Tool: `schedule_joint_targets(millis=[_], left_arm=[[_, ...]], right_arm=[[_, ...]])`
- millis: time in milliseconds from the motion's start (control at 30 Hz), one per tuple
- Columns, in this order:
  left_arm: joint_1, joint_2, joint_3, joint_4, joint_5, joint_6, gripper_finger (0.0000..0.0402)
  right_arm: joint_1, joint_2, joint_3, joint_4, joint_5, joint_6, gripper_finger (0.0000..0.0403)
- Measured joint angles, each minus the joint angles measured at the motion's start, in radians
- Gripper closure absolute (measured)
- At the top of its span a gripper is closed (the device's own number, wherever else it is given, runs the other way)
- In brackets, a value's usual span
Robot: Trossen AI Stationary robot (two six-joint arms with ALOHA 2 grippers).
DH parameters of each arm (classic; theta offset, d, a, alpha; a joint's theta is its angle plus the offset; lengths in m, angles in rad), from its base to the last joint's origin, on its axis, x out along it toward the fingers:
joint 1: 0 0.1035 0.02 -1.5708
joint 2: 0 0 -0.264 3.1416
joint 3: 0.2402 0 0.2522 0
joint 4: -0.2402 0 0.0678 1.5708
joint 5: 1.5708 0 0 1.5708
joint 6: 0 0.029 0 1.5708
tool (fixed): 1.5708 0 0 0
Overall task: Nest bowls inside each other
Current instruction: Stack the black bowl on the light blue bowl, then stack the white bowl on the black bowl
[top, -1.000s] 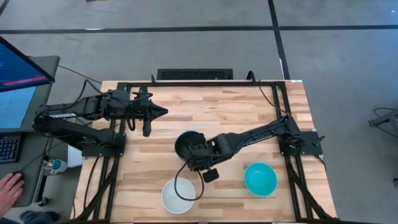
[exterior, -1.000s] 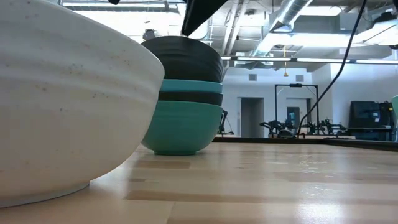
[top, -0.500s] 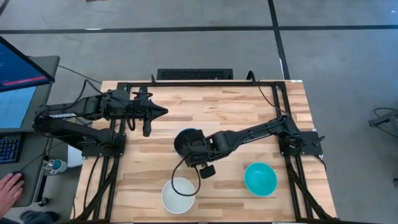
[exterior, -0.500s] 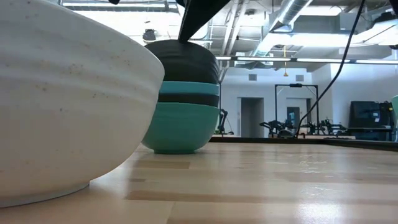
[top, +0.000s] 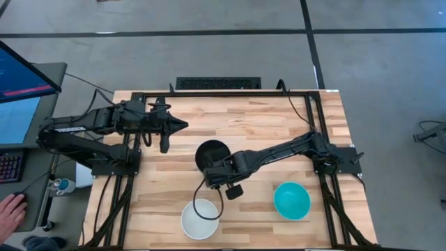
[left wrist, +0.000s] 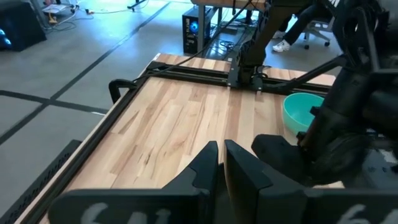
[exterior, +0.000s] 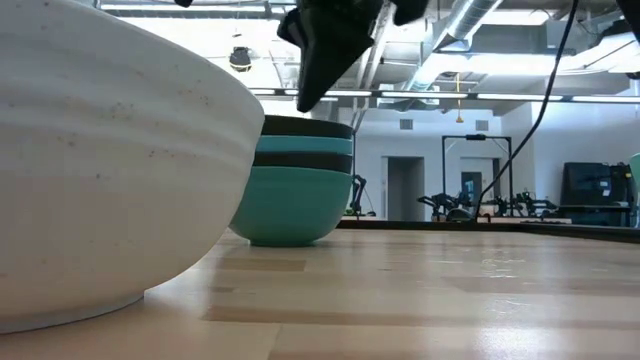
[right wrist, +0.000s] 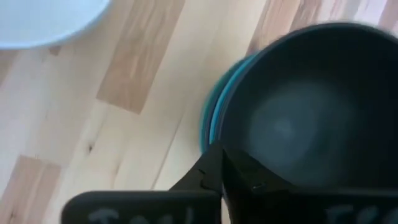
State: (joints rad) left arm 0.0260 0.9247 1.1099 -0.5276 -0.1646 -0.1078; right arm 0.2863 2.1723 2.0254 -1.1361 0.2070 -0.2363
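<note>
Several bowls stand nested in one stack (top: 212, 153) at mid-table. In the low view the stack (exterior: 295, 180) shows a dark teal bowl at the bottom, then black, bright cyan, and a black bowl (right wrist: 305, 112) on top. My right gripper (top: 212, 171) is shut and hovers just above the stack's near rim (exterior: 308, 95), touching nothing. A white bowl (top: 200, 219) rests on its base near the table's near edge. A bright cyan bowl (top: 291, 201) sits alone toward the near right. My left gripper (top: 184, 125) waits shut at the far left.
The white bowl (exterior: 100, 150) stands close in front of the low camera. Black frame rails (top: 230, 93) run along the table's far edge and sides. Bare wood (top: 279, 118) lies between the stack and the far rail. A person's hand (top: 10, 209) shows off the table's left.
The top black bowl, which sat high and tilted on the stack, has dropped level into the bowls below. My right gripper has come down a little.
</note>
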Motion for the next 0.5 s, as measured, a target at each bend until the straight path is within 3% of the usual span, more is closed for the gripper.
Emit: schedule_joint_targets(millis=[200,500], left_arm=[[0.0,0.0,0.0,-0.004,0.0,0.015,0.0384],[0.0,0.0,0.0,-0.005,-0.006,0.006,0.0384]], right_arm=[[-0.001,-0.007,0.006,0.013,0.008,0.0,0.0342],[-0.002,-0.016,0.158,-0.091,0.011,0.006,0.0331]])
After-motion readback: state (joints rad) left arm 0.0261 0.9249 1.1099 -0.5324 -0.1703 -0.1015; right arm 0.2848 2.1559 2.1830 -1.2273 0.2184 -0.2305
